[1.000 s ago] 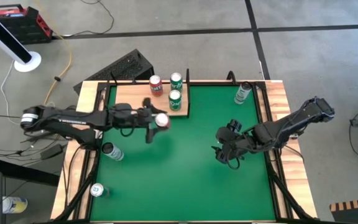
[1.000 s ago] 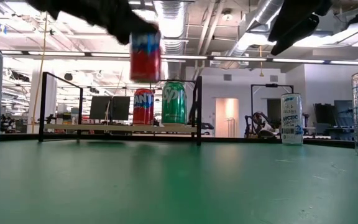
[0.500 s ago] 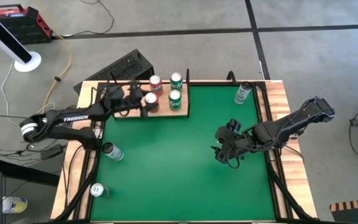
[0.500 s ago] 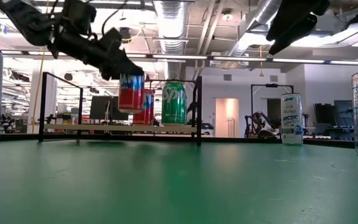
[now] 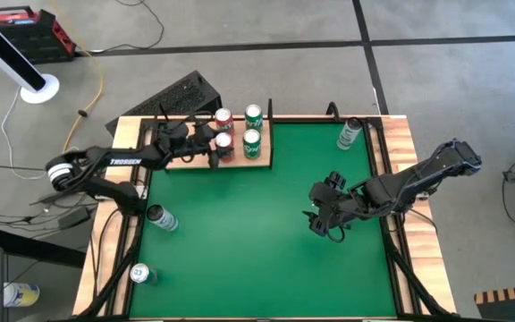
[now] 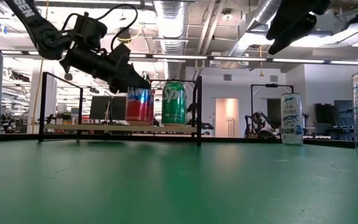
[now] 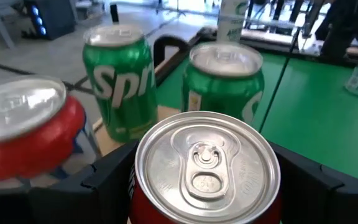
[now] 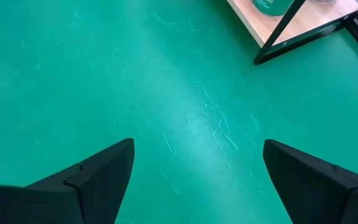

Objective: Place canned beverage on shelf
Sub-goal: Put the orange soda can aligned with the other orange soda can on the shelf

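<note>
Now lowered onto the shelf (image 5: 186,148) beside the Sprite cans (image 5: 251,143): red can (image 5: 223,142), gripped by left gripper (image 5: 211,143). Release remaining. Right gripper (image 5: 322,219) open, idle.

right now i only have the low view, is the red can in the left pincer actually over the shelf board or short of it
observer: Over it. The high view puts the red can above the shelf, with the left pincer reaching in from the board's left end.
operator: whats next to it
observer: A green Sprite can stands just to its right, a second Sprite can behind that one, and a second red can right behind the held one.
operator: grip ok
observer: The left wrist view shows a dark finger against each side of the can.
operator: right arm in the way
observer: No. The right pincer hangs open and empty over the green mat, well off the shelf.
</note>
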